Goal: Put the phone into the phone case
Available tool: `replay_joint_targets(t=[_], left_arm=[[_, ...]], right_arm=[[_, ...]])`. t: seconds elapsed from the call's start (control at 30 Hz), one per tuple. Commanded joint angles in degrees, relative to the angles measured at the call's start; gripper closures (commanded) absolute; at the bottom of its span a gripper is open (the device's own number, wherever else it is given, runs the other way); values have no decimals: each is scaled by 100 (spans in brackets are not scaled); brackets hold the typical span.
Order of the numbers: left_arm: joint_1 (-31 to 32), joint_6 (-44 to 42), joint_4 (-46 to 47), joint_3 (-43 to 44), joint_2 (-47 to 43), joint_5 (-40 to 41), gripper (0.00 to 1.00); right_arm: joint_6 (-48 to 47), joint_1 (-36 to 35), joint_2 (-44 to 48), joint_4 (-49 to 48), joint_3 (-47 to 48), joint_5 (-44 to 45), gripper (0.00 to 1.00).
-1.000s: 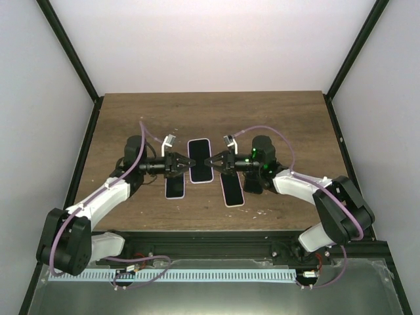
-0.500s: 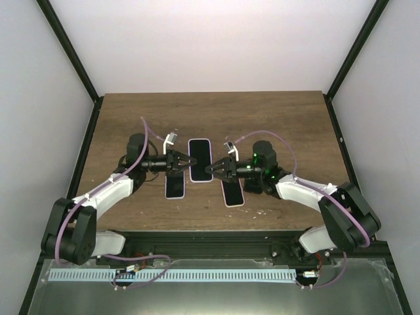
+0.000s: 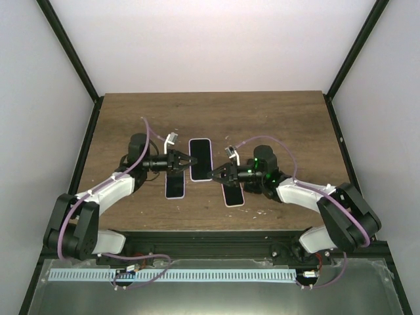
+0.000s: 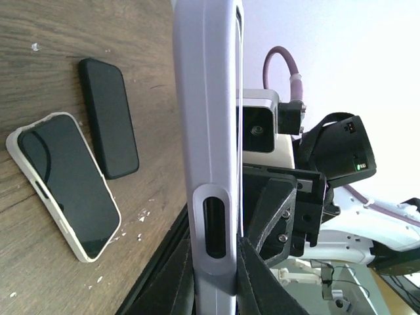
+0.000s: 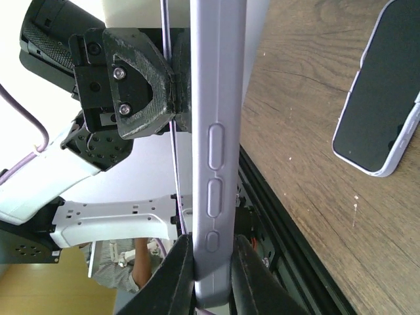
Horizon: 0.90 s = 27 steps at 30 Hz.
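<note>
A phone in a lavender case [image 3: 201, 159] is held flat above the table between both grippers. My left gripper [image 3: 189, 161] is shut on its left edge. My right gripper [image 3: 212, 175] is shut on its right edge, nearer me. In the left wrist view the case [image 4: 207, 98] shows edge-on, with a slot opening, pinched between the gripper [image 4: 213, 262] fingers. In the right wrist view the case [image 5: 216, 98] shows its side buttons, pinched between the gripper [image 5: 211, 266] fingers.
A phone with a pale rim [image 3: 174, 186] lies on the table left of the held one; it also shows in the right wrist view [image 5: 380, 98]. Another cased phone [image 3: 233, 195] lies to the right [image 4: 65, 184], with a black phone [image 4: 108, 118] beside it.
My right gripper has slid toward me along the held phone's right edge. My left gripper has edged slightly right. The held phone has barely moved.
</note>
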<state>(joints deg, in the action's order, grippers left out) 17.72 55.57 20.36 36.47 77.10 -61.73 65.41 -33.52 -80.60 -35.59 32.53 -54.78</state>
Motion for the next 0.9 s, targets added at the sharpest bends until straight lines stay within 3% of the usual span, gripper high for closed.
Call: replay_joint_targets(t=[0.0, 0.17, 0.37, 0.53, 0.6, 0.67, 0.77, 0.87], left_arm=[[-31, -614, -451, 149, 75, 374, 89], [-65, -860, -952, 199, 6, 572, 69], [-147, -1815, -2701, 667, -144, 1310, 44], [-154, -2379, -3730, 957, -464, 1987, 21], [-150, -2470, -3882, 1004, -590, 2165, 6], [-158, -2567, -4031, 1055, -695, 2284, 1], [-162, -2768, -4256, 1110, -778, 2400, 0], [-163, -2910, -4398, 1126, -833, 2455, 0]], right_arm=[[-176, -56, 182, 170, -57, 180, 98], [-446, -61, 195, 671, 33, 358, 98], [-740, -65, 123, 1163, -50, 783, 98], [-817, -180, -287, 1211, -59, 915, 98], [-773, -228, -488, 1112, -46, 957, 98], [-759, -275, -671, 1104, 25, 1033, 98], [-790, -321, -939, 1131, 153, 1120, 96], [-835, -341, -1194, 1184, 273, 1143, 87]])
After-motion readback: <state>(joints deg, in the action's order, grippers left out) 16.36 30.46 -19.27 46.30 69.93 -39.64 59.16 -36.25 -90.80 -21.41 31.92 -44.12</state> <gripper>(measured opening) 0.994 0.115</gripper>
